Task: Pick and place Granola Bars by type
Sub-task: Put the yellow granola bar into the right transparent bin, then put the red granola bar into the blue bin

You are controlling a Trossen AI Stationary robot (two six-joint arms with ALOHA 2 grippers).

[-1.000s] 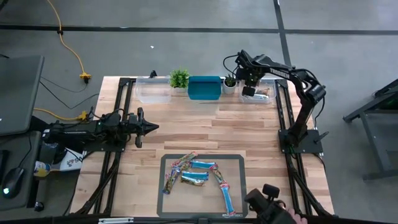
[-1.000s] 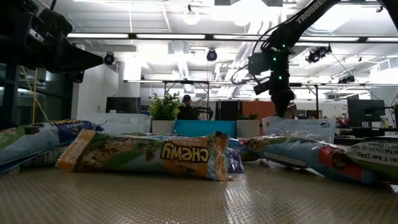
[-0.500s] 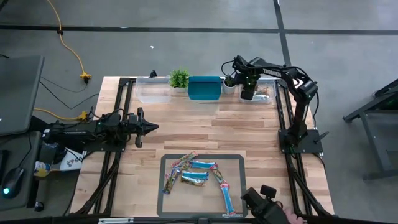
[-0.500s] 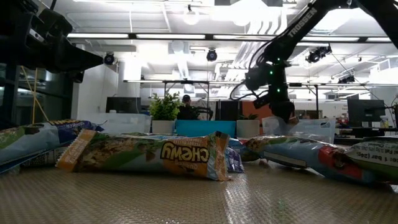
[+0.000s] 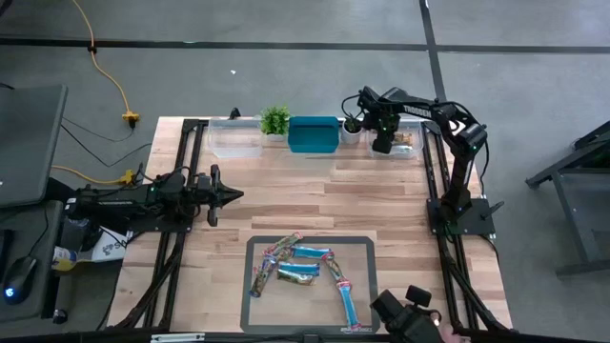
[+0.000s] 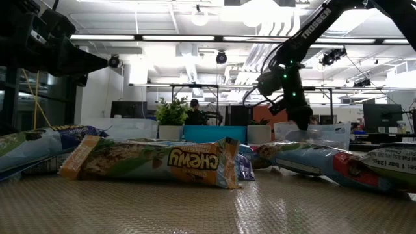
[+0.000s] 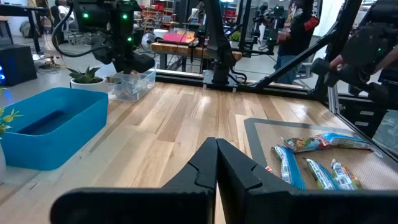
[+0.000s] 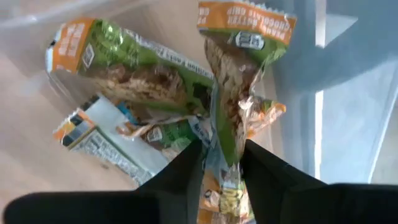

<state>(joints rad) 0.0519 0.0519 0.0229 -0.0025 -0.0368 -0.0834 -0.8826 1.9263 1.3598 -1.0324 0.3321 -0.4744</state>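
Granola bars in shiny wrappers, some light blue and some multicoloured [image 5: 303, 270], lie scattered on a dark grey rectangular mat [image 5: 367, 250] at the near edge of the pale wooden table [image 5: 315, 195]. In the low view the closest of them, an orange-and-green wrapped bar [image 6: 153, 160], shows the word "CHEWY" upside down, and a white pack at the far right reads "1 Bar" with further print too small to read.

Left of the mat, the left gripper [image 5: 233, 195] hovers over bare wood beside the table's left rail, its two dark fingers [image 7: 239, 168] pressed together with nothing between them.

Along the far edge stand a clear plastic bin on the left [image 5: 233, 141], a leafy green potted plant [image 5: 274, 120], a solid blue plastic bin [image 5: 314, 134], a smaller potted plant [image 5: 353, 127] and a clear plastic bin on the right [image 5: 410, 145]. The right gripper [image 5: 382, 143] is lowered at that right bin, fingers [image 8: 180, 174] pinched on a green granola bar with an orange end [image 8: 239, 74] whose label reads "PEANUT BUTTER CHOCOLATE CHIP". Beneath it, inside the bin, lie more green-and-orange bars [image 8: 124, 68]. The arm above carries the lettering "TROSSEN" in the low view
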